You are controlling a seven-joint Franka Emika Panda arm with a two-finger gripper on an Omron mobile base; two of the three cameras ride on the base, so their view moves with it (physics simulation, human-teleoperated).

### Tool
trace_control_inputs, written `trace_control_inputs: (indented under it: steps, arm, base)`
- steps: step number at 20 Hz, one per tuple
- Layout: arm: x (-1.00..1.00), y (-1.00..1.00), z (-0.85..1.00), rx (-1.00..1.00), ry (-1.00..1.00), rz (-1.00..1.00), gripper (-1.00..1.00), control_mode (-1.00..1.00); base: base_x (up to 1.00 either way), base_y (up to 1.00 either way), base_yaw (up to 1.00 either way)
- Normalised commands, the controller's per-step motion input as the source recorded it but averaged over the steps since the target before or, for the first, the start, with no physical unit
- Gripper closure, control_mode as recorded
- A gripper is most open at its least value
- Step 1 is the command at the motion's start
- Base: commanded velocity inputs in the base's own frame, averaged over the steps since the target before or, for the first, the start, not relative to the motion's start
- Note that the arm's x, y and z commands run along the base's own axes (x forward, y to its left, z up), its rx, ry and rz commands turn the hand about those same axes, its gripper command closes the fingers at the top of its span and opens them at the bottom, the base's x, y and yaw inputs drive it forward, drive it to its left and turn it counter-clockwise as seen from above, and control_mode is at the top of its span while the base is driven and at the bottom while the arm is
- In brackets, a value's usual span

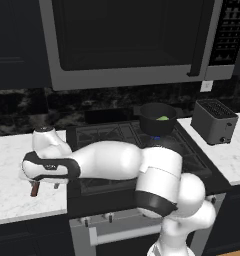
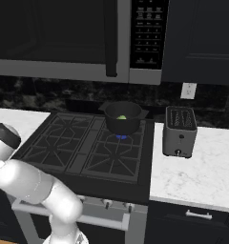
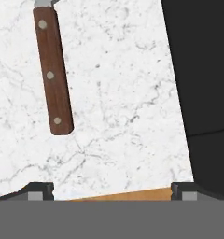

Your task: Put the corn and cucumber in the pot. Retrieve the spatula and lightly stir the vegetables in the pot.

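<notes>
Reaching: I have the gripper (image 3: 112,190) over the white counter (image 1: 12,200) left of the stove (image 2: 88,147).
Jaws: wide apart, holding nothing.
Spatula (image 3: 52,70): flat on the counter, ahead of and beside my fingertips, untouched.
Pot (image 2: 122,117): on the back burner, something green inside.
Left: I judge grasping, carrying, stirring.

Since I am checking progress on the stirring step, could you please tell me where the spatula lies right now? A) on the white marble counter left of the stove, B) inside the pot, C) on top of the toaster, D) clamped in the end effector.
A: the spatula lies flat on the white marble counter left of the stove, its brown handle beneath the open end effector, which holds nothing.
</notes>
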Motion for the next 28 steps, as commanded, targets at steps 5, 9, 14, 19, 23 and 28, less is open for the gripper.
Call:
trace_control_inputs:
  steps: [5, 9, 14, 19, 23, 28]
  arm:
    - [0.04, 0.24, -0.5, 0.0, 0.0, 0.0, -1.0, -1.0]
    - [0.13, 0.27, -0.15, 0.0, 0.0, 0.0, -1.0, -1.0]
    - [0.07, 0.03, -0.53, 0.0, 0.0, 0.0, -1.0, -1.0]
    - [0.03, 0.0, -0.55, -0.01, 0.0, 0.0, -1.0, -1.0]
    - [0.05, 0.15, -0.32, -0.01, -0.03, 0.0, -1.0, -1.0]
    - [0.06, 0.28, -0.06, -0.02, -0.05, 0.0, -1.0, -1.0]
  base:
    - [0.0, 0.0, 0.0]
    - [0.0, 0.0, 0.0]
    - [0.0, 0.0, 0.0]
    - [0.0, 0.0, 0.0]
    - [0.0, 0.0, 0.0]
    - [0.0, 0.0, 0.0]
